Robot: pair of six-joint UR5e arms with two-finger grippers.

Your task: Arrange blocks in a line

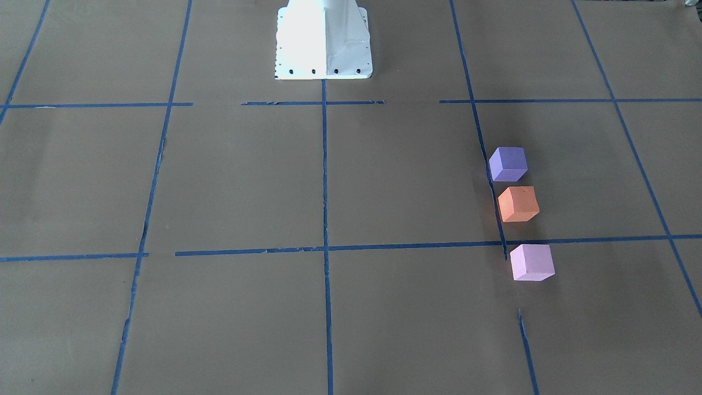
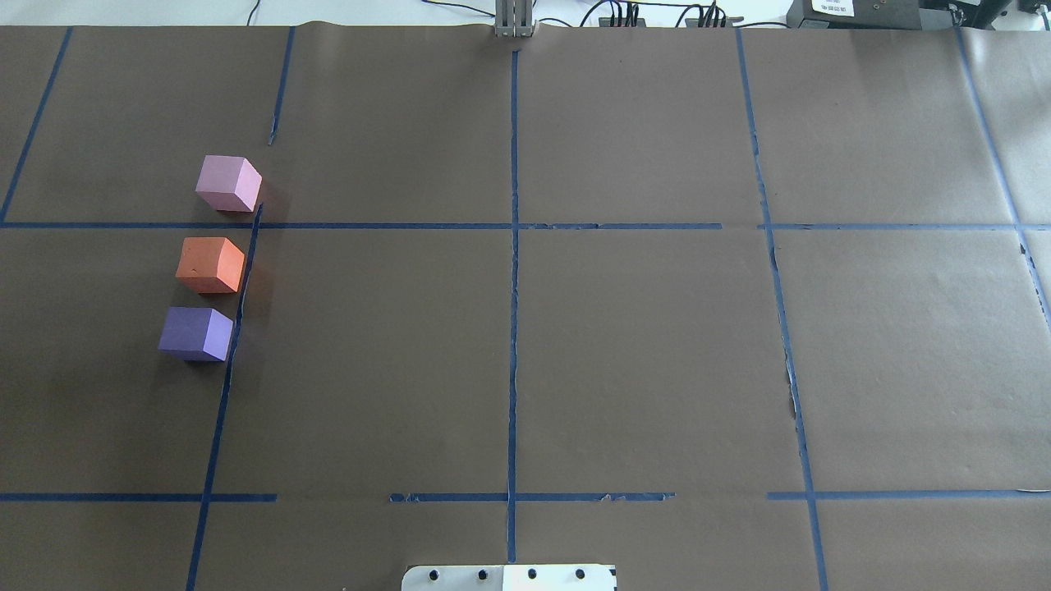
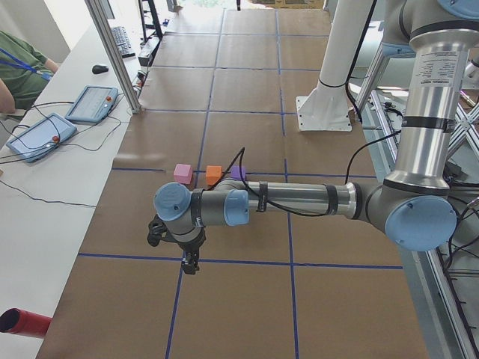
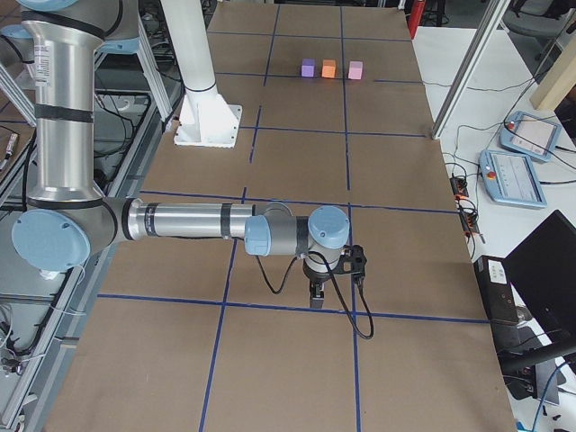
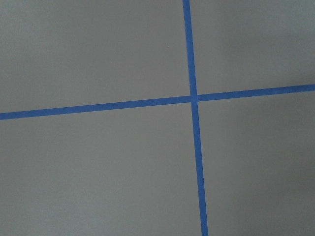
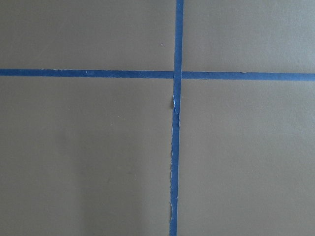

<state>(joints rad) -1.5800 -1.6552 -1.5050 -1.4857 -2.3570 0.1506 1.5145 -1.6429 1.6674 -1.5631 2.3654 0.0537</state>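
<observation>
Three blocks stand in a row beside a blue tape line on the robot's left side of the table: the violet-purple block (image 2: 195, 333) nearest the robot, the orange block (image 2: 210, 264) in the middle, the pale pink block (image 2: 228, 183) farthest. They stand apart, with small gaps. They also show in the front-facing view: purple (image 1: 508, 163), orange (image 1: 518, 204), pink (image 1: 532, 262). The left gripper (image 3: 188, 265) shows only in the exterior left view, pointing down, well away from the blocks. The right gripper (image 4: 317, 297) shows only in the exterior right view, far from them. I cannot tell whether either is open or shut.
Brown paper with a grid of blue tape (image 2: 513, 246) covers the table. The white robot base (image 1: 323, 41) stands at the table's middle edge. Both wrist views show only a tape crossing (image 5: 193, 97) on paper. Teach pendants (image 3: 37, 136) lie on a side bench.
</observation>
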